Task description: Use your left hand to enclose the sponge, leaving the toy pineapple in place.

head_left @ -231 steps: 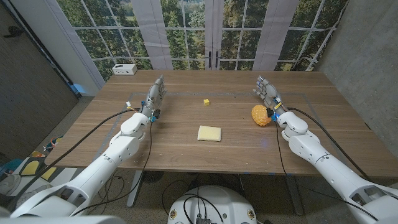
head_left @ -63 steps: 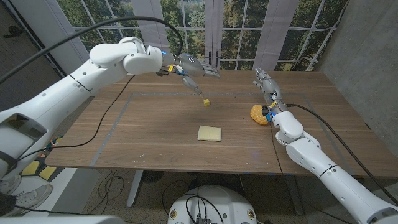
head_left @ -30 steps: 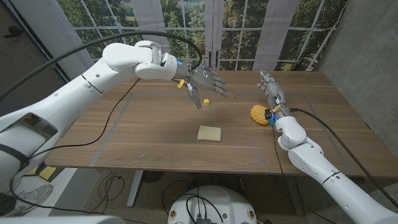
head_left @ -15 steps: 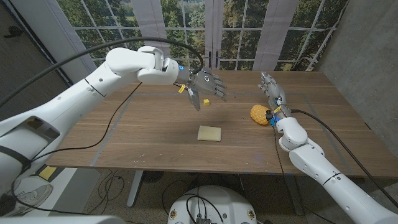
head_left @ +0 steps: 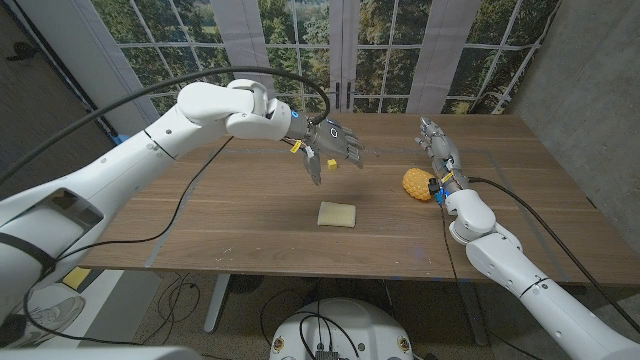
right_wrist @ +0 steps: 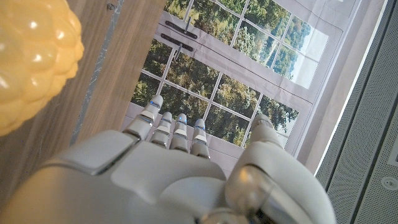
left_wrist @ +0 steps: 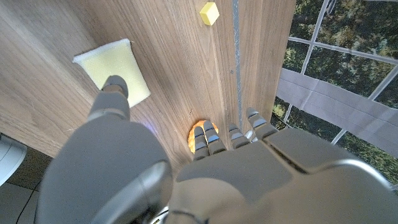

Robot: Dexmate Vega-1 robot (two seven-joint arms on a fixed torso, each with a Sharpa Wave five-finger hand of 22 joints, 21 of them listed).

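Note:
A pale yellow sponge (head_left: 337, 214) lies flat near the middle of the wooden table (head_left: 240, 210), also seen as the sponge (left_wrist: 115, 65) beyond my left thumb. My left hand (head_left: 330, 147) hovers in the air behind and above it, fingers spread, holding nothing. The toy pineapple (head_left: 419, 184) sits at the right, close beside my right hand (head_left: 437, 150), which is open with fingers straight. The pineapple (right_wrist: 31, 59) shows large in the right wrist view, and a bit of the pineapple (left_wrist: 200, 132) peeks past my left fingers.
A small yellow cube (head_left: 330, 162) lies on the table behind the sponge, partly under my left hand, and the cube (left_wrist: 209, 12) shows beside a grey tape line (left_wrist: 236, 56). Windows stand behind the table's far edge.
My left arm has swung up from the table's left side to above the centre, and over the last second has drifted slightly right and toward the sponge. The right hand stays by the pineapple.

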